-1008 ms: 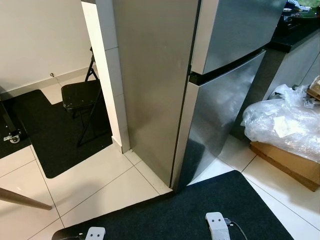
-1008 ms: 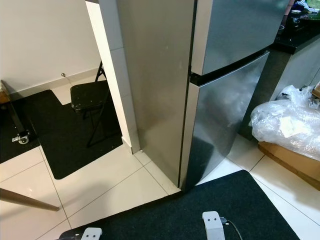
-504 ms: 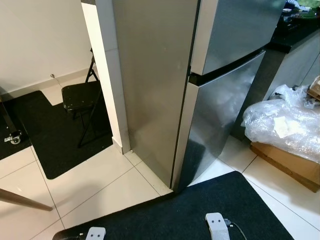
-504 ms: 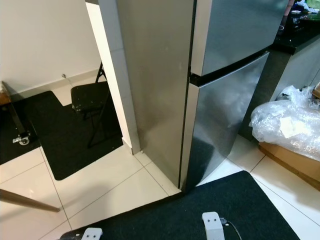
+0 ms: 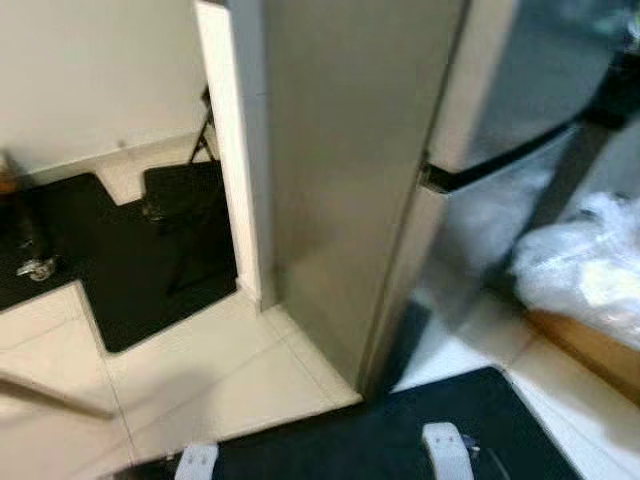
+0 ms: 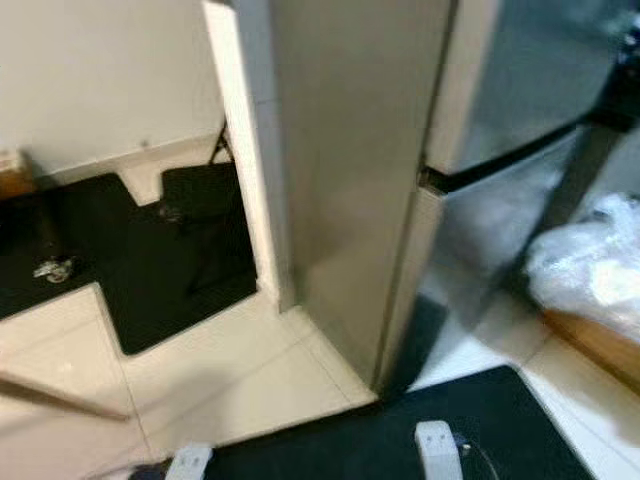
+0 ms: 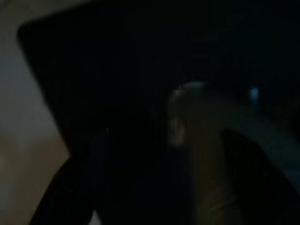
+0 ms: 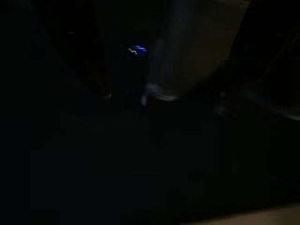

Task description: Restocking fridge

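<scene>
Facing closed fridge (image 5: 400, 170) on tiled floor (image 5: 220, 380)

The fridge (image 5: 350, 190) stood ahead of the robot's arms, its doors (image 5: 520, 110) shut and turned toward the right, the upper door above the lower one. A floor mat (image 5: 400, 430) lay at the robot's feet, reaching to the fridge's near corner. To the right of the fridge a plastic-wrapped bundle (image 5: 585, 275) rested on a cardboard box (image 5: 590, 345) on the floor. Left of the fridge a wall pillar (image 5: 235, 150) stood against its side, and behind that pillar a folding chair (image 5: 185, 195) stood on a second mat (image 5: 110, 255). A caster wheel (image 5: 38, 268) sat on that mat, farther left.
</scene>
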Robot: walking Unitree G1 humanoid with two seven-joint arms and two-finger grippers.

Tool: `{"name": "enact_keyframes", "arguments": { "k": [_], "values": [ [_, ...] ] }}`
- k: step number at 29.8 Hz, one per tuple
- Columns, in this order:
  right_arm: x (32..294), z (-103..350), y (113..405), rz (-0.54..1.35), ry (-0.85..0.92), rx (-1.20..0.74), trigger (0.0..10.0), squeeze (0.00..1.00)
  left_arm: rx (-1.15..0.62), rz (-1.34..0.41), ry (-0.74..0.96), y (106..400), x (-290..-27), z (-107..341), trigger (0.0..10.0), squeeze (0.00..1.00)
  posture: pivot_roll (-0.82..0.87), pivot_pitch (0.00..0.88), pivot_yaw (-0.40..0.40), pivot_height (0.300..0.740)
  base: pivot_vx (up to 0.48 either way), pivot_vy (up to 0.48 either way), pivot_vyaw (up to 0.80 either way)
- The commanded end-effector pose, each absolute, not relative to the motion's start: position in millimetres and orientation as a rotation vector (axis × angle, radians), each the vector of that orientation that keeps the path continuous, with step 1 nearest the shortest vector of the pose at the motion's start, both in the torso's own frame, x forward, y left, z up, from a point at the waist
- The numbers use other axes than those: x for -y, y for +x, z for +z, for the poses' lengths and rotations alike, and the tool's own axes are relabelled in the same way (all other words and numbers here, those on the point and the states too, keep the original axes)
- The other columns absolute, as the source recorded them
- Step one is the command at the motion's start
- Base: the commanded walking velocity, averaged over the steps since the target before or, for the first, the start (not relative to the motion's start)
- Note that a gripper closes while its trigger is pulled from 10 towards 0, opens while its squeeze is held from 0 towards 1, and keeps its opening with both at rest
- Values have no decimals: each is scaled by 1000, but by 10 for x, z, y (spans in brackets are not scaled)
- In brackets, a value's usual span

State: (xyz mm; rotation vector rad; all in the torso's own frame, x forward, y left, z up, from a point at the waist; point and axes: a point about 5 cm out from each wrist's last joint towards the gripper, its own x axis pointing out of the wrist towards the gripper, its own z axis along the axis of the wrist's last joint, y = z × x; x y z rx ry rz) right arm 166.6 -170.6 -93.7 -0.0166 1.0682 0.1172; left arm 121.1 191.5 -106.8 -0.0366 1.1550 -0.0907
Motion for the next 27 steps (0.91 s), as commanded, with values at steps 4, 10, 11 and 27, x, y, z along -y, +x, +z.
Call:
{"name": "enact_keyframes", "arguments": {
  "k": [4, 10, 11, 27],
  "values": [
    [1812, -956, 1599, 83, -19, -1089, 10000, 0, -1153, -109, -35, 1230, -1869, -1069, 10000, 0, -15, 0, 18, 740, 373, 0, 0],
    [1819, -960, 1589, 76, -18, -1093, 10000, 0, -1146, -90, -53, 1230, -1864, -1069, 10000, 0, -16, 0, 20, 740, 173, 0, 0],
    [1819, -960, 1589, 76, -18, -1093, 10000, 0, -1146, -90, -53, 1230, -1864, -1069, 10000, 0, -16, 0, 20, 740, 0, 0, 0],
    [1817, -955, 1601, 79, -19, -1091, 10000, 0, -1137, -99, -48, 1248, -1865, -1062, 10000, 0, -13, 0, 17, 740, 0, 0, 0]
  ]
}}
